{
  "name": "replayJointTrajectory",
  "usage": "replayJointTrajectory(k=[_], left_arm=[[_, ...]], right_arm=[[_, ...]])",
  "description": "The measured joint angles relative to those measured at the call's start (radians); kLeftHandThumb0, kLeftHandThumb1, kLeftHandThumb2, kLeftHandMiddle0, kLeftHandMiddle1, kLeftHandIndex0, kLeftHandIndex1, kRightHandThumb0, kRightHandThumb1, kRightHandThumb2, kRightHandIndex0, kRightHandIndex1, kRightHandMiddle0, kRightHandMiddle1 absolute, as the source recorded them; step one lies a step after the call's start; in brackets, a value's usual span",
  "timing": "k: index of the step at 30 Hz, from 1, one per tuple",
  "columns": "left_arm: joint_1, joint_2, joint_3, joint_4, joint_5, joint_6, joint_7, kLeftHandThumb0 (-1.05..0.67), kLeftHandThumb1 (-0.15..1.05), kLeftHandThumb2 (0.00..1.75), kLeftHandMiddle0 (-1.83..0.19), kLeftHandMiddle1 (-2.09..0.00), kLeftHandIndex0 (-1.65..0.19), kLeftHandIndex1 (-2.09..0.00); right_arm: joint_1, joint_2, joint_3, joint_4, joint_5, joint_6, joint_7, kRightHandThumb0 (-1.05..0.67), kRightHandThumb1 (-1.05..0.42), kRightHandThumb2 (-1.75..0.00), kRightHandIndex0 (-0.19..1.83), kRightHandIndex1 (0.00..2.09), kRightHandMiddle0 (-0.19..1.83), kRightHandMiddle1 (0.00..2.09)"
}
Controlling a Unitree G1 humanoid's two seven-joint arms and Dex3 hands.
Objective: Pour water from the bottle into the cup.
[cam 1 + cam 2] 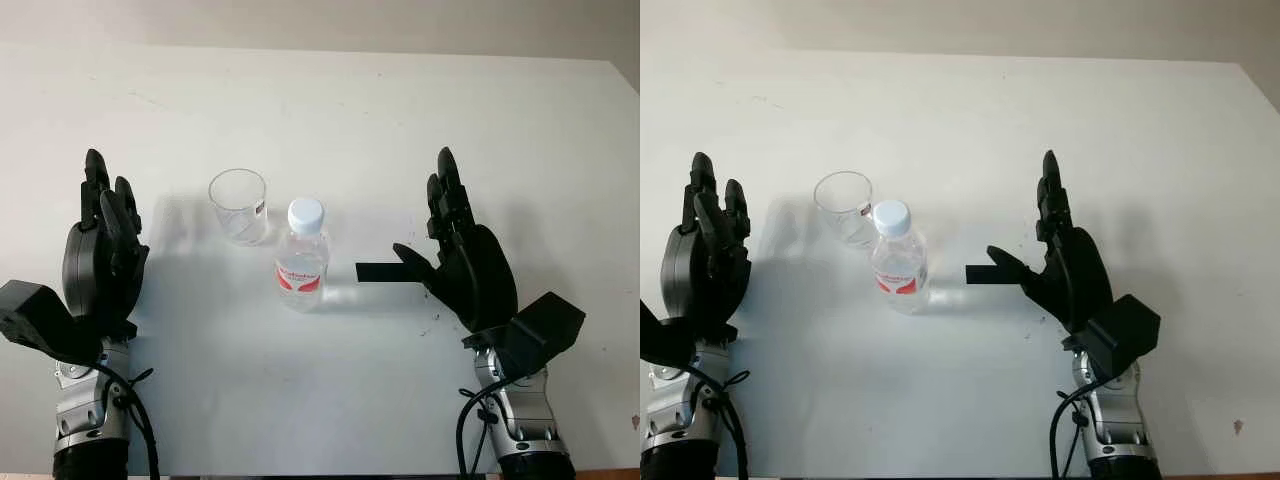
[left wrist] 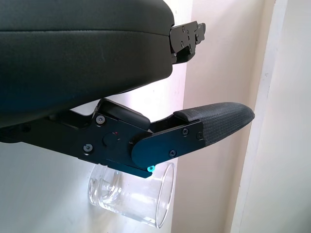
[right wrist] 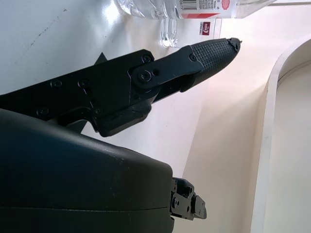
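In the head camera's left eye view, a small clear plastic water bottle with a white cap and red label (image 1: 301, 257) stood upright near the middle of the white table (image 1: 330, 120), its long axis vertical. A clear, empty-looking drinking cup (image 1: 238, 205) stood just beside it, slightly farther from the robot and toward the robot's left. The black three-finger right hand (image 1: 455, 255) was raised beside the bottle on the robot's right, open and holding nothing, its thumb pointing toward the bottle with a clear gap between them. The black left hand (image 1: 100, 250) was up at the table's left side, also open and empty, well apart from the cup.

The right eye view showed the same layout, and by my judgement the right hand was nearer the bottle and better placed to take it from the side.

In the left wrist view, the cup (image 2: 133, 196) lay beyond the left hand's thumb (image 2: 214, 124), untouched.

In the right wrist view, the bottle's label (image 3: 204, 6) lay just past the tip of the right thumb (image 3: 209, 53), with nothing between the fingers.
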Motion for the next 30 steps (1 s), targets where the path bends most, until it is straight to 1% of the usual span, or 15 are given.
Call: replayJointTrajectory(k=[9, 13, 15, 18, 21, 25, 30], left_arm=[[-0.002, 0.0, -0.002, 0.0, 0.002, 0.002, 0.008, -0.78, 1.05, 0.72, 0.19, -0.04, 0.19, 0.0], [-0.002, 0.0, -0.004, 0.0, 0.002, 0.002, 0.008, -0.78, 1.05, 0.72, 0.19, -0.04, 0.19, 0.0], [-0.003, 0.0, -0.006, 0.0, 0.007, 0.002, 0.01, -0.79, 1.05, 0.72, 0.19, -0.04, 0.19, 0.0], [-0.003, 0.0, -0.013, 0.0, 0.012, 0.002, 0.015, -0.79, 1.05, 0.73, 0.19, -0.05, 0.19, 0.0], [-0.004, -0.001, -0.017, -0.001, 0.012, 0.003, 0.016, -0.78, 1.05, 0.72, 0.19, -0.05, 0.19, 0.0], [-0.005, -0.001, -0.018, -0.001, 0.012, 0.005, 0.02, -0.79, 1.05, 0.72, 0.19, -0.04, 0.19, 0.0], [-0.005, 0.0, -0.02, -0.009, 0.013, 0.01, 0.025, -0.79, 1.05, 0.71, 0.19, -0.03, 0.19, 0.0]], right_arm=[[0.0, -0.001, -0.001, 0.004, 0.002, 0.001, 0.009, -0.87, -1.0, -0.06, -0.19, 0.0, -0.19, 0.0], [-0.009, -0.007, -0.004, 0.017, 0.062, 0.019, 0.085, -0.85, -0.99, -0.05, -0.19, 0.0, -0.19, 0.0], [-0.022, -0.019, -0.006, 0.025, 0.126, 0.042, 0.17, -0.79, -0.98, -0.05, -0.19, 0.0, -0.19, 0.0], [-0.066, -0.047, -0.006, 0.035, 0.191, 0.083, 0.287, -0.81, -0.96, -0.05, -0.19, 0.01, -0.17, 0.02], [-0.133, -0.082, 0.003, 0.052, 0.218, 0.165, 0.38, -0.83, -0.94, -0.04, -0.15, 0.05, -0.12, 0.05], [-0.221, -0.092, 0.007, 0.102, 0.231, 0.231, 0.436, -0.85, -0.93, -0.04, -0.07, 0.08, -0.07, 0.07], [-0.314, -0.096, 0.032, 0.202, 0.203, 0.255, 0.493, -0.86, -0.92, -0.05, -0.03, 0.09, -0.04, 0.08]])
